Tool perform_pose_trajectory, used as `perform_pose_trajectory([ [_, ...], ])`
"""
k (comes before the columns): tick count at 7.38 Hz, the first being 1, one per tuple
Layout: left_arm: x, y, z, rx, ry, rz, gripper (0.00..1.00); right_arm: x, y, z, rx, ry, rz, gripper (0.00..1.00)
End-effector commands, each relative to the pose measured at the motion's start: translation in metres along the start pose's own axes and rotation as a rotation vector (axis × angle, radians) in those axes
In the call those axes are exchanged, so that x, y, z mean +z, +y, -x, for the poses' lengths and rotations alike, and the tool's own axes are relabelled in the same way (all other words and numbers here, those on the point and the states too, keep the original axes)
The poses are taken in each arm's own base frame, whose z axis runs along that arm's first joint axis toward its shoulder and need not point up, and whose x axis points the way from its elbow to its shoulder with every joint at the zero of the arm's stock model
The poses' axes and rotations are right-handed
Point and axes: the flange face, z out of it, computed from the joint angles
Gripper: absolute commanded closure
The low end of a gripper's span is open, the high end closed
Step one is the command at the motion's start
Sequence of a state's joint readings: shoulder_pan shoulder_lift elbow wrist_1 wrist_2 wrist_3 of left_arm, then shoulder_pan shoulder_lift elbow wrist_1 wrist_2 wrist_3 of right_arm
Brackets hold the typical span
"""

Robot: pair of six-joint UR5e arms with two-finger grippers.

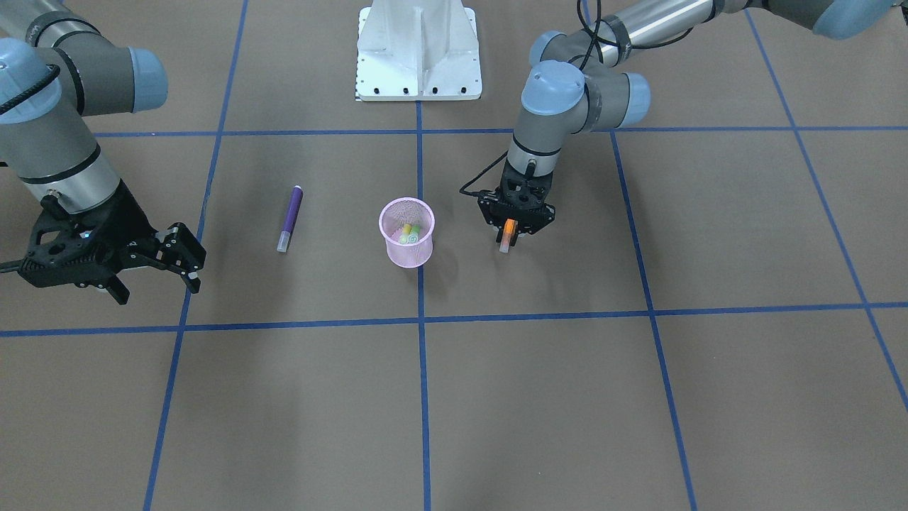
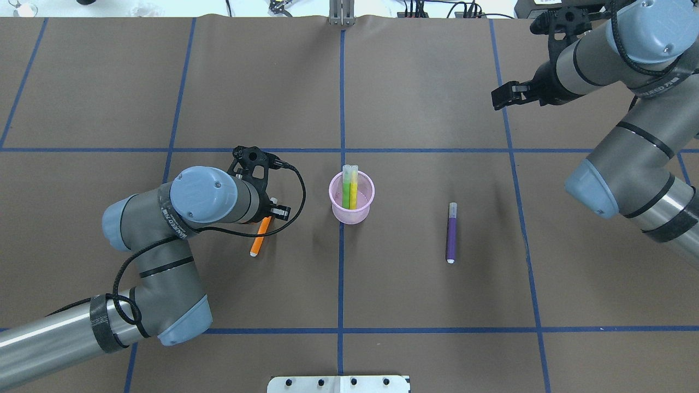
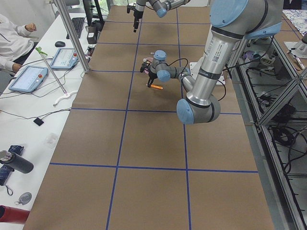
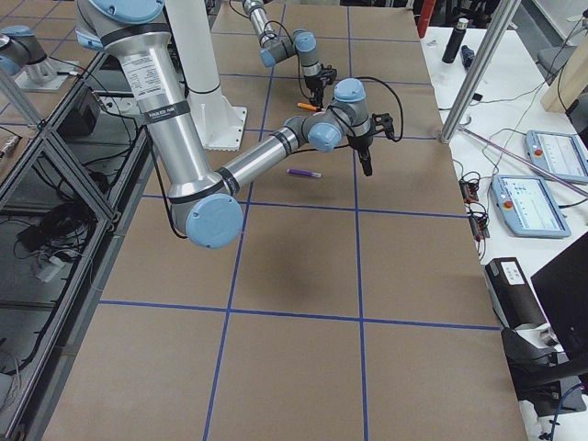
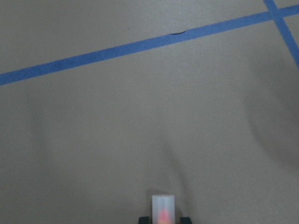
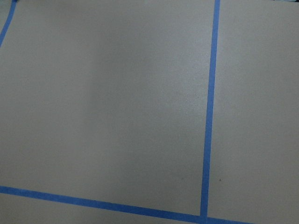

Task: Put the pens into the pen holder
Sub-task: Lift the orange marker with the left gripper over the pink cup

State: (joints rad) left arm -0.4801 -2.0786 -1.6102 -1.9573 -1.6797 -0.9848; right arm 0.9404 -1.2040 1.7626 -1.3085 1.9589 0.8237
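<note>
While the left hand (image 1: 508,231) is closing around the orange pen (image 2: 260,238), lying flat on the surface, beside the pen holder (image 2: 352,217) on the left-arm side, the purple pen (image 2: 451,233) lies flat on the surface (image 2: 415,295) on the opposite side, apart from it; pen holder stands upright on the blue tape line (image 2: 341,284), green pen (image 2: 345,192) and yellowish pen (image 2: 354,190) standing inside; farthest out the right hand (image 1: 157,284) hangs over the surface, fingers spread, gripping nothing
</note>
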Motion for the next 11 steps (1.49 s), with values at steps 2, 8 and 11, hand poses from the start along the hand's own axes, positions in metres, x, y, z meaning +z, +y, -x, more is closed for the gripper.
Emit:
perform_pose_trajectory([
  [2,-0.006,-0.001,-0.003,0.001,0.009,-0.009,1.0,0.0,0.0,0.001,0.001,-0.001,-0.001,0.0],
  [8,-0.138,-0.05,-0.032,0.185,0.356,-0.465,1.0,-0.002,-0.002,0.003,-0.003,-0.005,-0.007,0.0],
  [11,-0.128,-0.088,-0.086,0.172,0.447,-0.626,1.0,-0.003,-0.003,0.004,-0.001,-0.005,-0.009,0.0],
])
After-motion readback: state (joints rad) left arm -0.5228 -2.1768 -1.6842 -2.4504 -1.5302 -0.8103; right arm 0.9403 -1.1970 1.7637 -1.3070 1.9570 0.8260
